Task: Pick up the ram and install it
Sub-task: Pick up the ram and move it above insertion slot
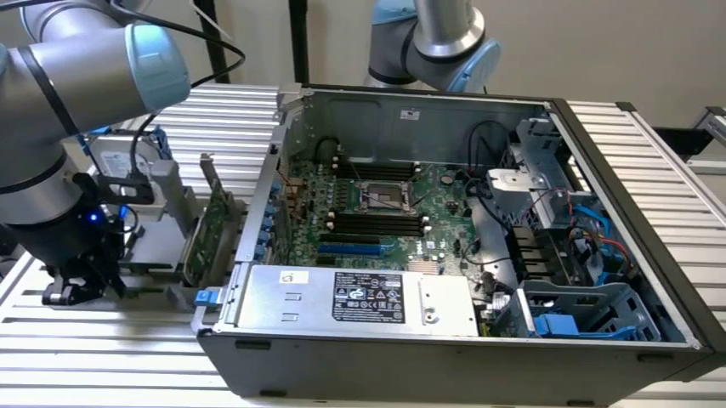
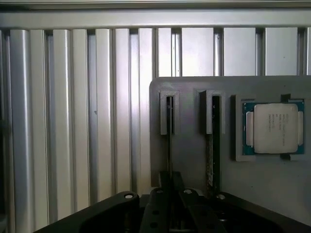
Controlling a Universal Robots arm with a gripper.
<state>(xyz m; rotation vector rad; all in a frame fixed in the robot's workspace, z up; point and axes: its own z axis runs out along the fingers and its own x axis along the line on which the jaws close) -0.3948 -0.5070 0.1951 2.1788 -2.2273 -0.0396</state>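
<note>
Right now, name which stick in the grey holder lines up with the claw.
The stick farther from the processor: it points straight at the middle of the claw. The other stick, next to the processor, sits off to one side.

"Where is the arm?"

"The arm [image 1: 68,102] is big and grey, with a light blue cap on its joint. It comes in from the exterior view's left and bends down."

"What about the gripper?"

"The gripper [image 1: 75,291] is black. It hangs low at the end of the arm and points down. A little blue light glows on the wrist [image 1: 88,223] just above it."
</note>
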